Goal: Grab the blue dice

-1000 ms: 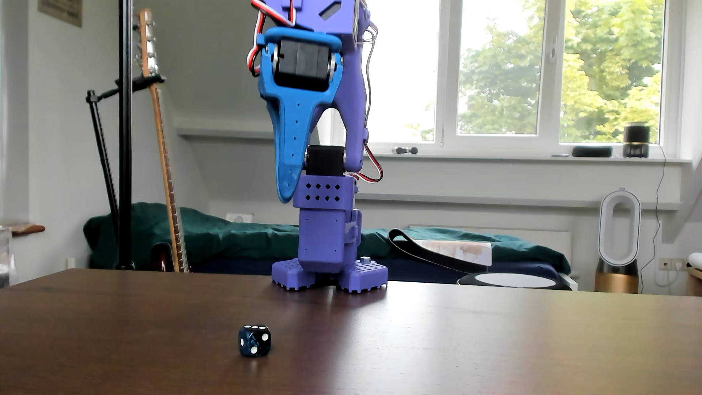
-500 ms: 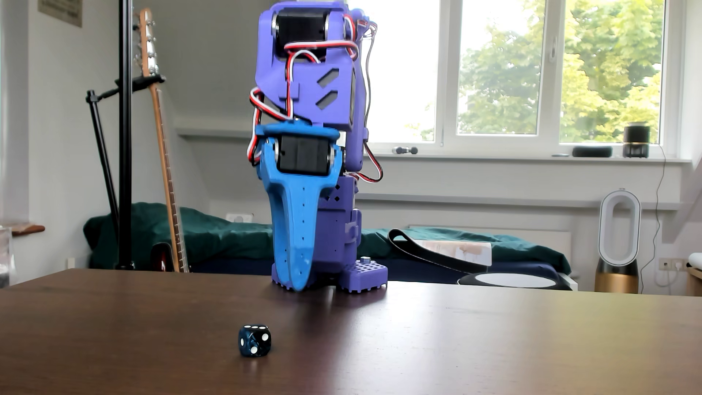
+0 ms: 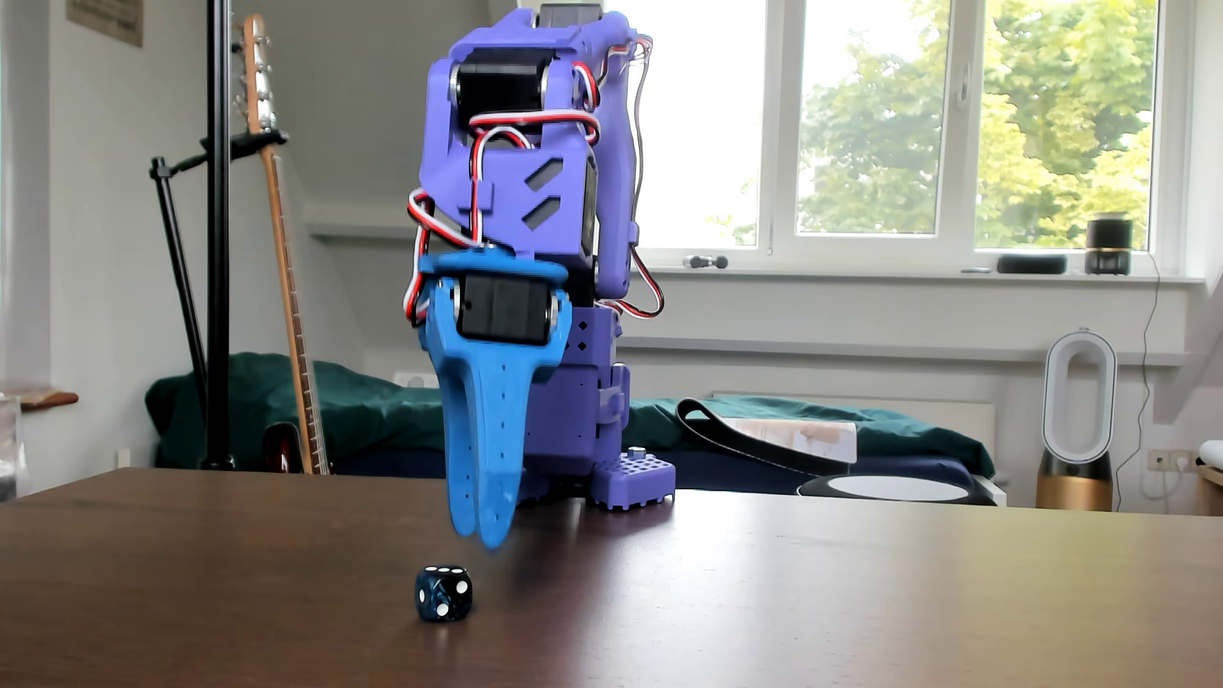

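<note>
Room: bedroom with a bright window (image 3: 860, 119), a green-covered bed (image 3: 370, 410), a guitar (image 3: 278, 264) leaning at the left and a black stand pole (image 3: 218, 231)
Surface: dark brown wooden table (image 3: 860, 595), bare around the work area
Arm: purple arm (image 3: 529, 198) folded over, wrist pointing down at the table
Gripper (image 3: 486, 536): bright blue, the two fingers pressed together with no gap showing, holding nothing, tips hanging just above the wood
Blue dice (image 3: 443, 593): resting on the table, just in front of the tips and slightly left of them in this view, not touched
Risk: lowering with the fingers closed would likely knock or roll the dice away (it is small and glossy, so I judge it slippery)
Risk: an off-centre squeeze could pinch a rounded corner and pop it out sideways
Depth: one low camera cannot show how far behind the dice the tips sit
Obstacles: none near the dice; the arm's base (image 3: 632, 479) stands well behind
</note>
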You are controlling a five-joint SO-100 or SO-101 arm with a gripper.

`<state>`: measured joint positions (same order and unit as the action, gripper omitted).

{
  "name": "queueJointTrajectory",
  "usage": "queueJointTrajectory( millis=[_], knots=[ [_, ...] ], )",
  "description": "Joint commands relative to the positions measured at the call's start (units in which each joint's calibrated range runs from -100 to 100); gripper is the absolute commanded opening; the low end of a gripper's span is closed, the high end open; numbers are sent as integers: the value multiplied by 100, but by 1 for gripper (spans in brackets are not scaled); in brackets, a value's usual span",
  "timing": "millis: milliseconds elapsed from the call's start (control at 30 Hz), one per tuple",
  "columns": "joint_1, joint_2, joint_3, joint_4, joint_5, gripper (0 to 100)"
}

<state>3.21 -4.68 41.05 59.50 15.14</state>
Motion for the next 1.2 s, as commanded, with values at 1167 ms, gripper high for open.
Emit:
queueJointTrajectory(
  millis=[1167],
  knots=[
    [481,1167,-1130,-199,221,2]
  ],
)
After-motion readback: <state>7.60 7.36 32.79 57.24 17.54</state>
